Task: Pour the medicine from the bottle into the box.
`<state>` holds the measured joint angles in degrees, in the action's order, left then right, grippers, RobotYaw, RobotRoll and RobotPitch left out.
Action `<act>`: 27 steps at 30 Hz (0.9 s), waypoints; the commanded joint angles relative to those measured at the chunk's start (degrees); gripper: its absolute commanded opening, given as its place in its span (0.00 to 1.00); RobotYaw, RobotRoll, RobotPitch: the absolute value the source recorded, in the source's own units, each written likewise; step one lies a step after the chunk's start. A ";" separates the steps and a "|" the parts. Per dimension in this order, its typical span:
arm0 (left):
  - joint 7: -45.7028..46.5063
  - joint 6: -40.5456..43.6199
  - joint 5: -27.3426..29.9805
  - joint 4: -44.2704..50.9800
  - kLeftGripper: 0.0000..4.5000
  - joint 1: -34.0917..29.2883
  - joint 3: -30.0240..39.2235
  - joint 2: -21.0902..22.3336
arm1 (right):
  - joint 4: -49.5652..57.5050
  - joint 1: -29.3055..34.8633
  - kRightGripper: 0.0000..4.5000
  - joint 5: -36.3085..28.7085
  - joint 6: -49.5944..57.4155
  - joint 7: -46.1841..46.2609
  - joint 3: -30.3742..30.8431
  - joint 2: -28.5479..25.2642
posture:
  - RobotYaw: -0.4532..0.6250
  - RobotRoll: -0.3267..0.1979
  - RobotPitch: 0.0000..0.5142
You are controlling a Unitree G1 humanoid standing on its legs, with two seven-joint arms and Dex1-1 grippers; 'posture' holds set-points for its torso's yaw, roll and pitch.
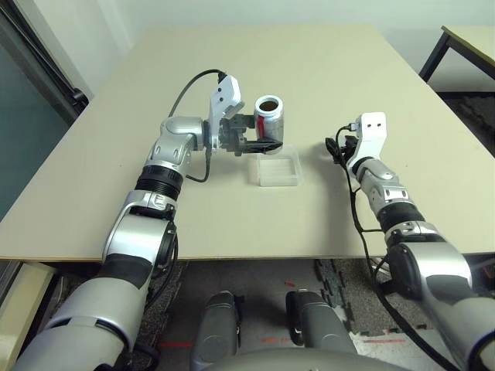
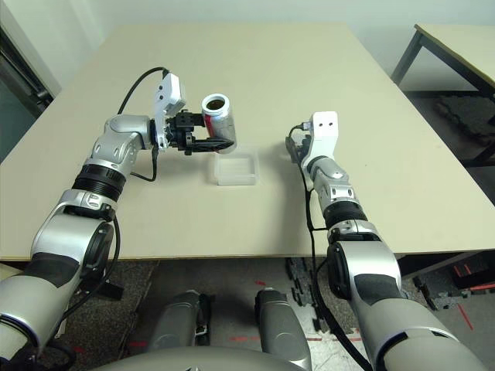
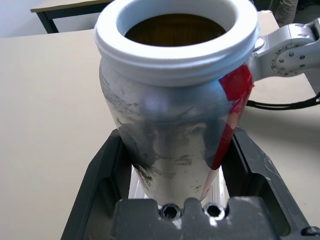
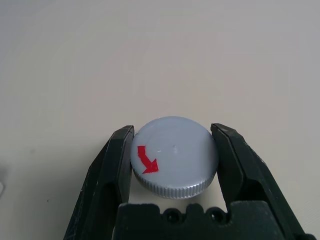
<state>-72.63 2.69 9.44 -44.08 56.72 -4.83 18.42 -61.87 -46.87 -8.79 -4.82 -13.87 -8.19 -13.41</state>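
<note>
My left tool is clamped on the bottle, which stands upright with its mouth open, held over the table just behind the box. From my left wrist the bottle's lower body sits between both black fingers. The clear box lies flat on the table, its near edge well back from the table's front edge. My right tool is closed on the grey cap, a red arrow on its top, out to the right of the box and well apart from it. Bare table spreads wide behind the bottle, and also between box and right arm.
</note>
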 commanded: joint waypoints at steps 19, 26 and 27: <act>1.51 0.86 0.59 0.40 0.62 -0.91 0.60 -0.66 | -4.85 -2.18 1.00 1.77 -0.52 1.53 -0.38 0.42 | 0.43 0.62 0.11; 2.54 1.27 0.89 0.95 0.62 -1.34 0.98 -0.47 | -4.15 -2.18 1.00 1.67 -0.20 0.10 -0.14 0.46 | 0.44 0.62 0.11; 2.88 1.29 0.92 0.96 0.62 -1.31 1.15 -0.34 | -3.47 -2.20 1.00 1.56 0.05 -0.90 -0.03 0.28 | 0.44 0.62 0.11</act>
<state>-70.33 3.60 9.90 -43.78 55.59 -4.42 17.87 -65.61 -48.59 -7.57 -5.47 -13.64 -8.12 -13.05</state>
